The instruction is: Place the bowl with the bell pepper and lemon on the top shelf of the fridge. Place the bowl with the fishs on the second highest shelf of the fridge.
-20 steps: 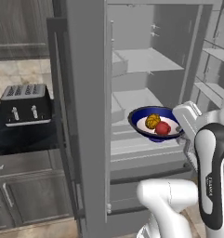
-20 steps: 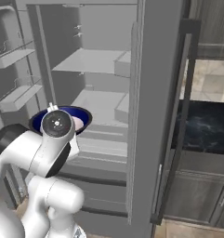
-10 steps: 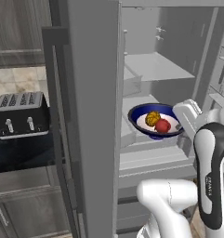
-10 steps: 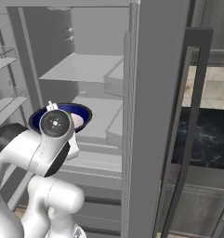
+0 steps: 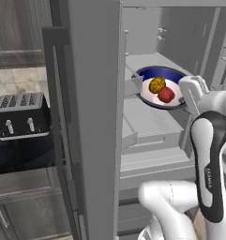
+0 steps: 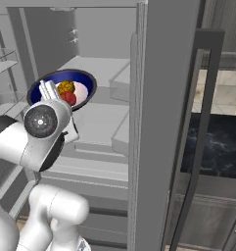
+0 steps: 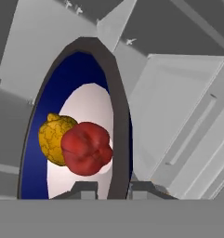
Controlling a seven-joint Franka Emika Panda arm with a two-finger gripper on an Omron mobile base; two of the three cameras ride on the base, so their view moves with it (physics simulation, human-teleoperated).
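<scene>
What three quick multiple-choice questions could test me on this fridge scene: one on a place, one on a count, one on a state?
1. Where is the toaster?
A. inside the fridge
B. on the counter left of the fridge
C. in the bowl

2. How many items lie in the blue bowl?
A. two
B. four
C. none

3. What is the gripper doing?
A. hanging open
B. shut on the bowl's rim
C. holding the toaster

Answers: 1 B, it sits left of the fridge door. 2 A, the lemon and bell pepper. 3 B, fingertips clamp the rim.

One bowl (image 5: 154, 77), one lemon (image 5: 156, 85), one pepper (image 5: 166, 94)
</scene>
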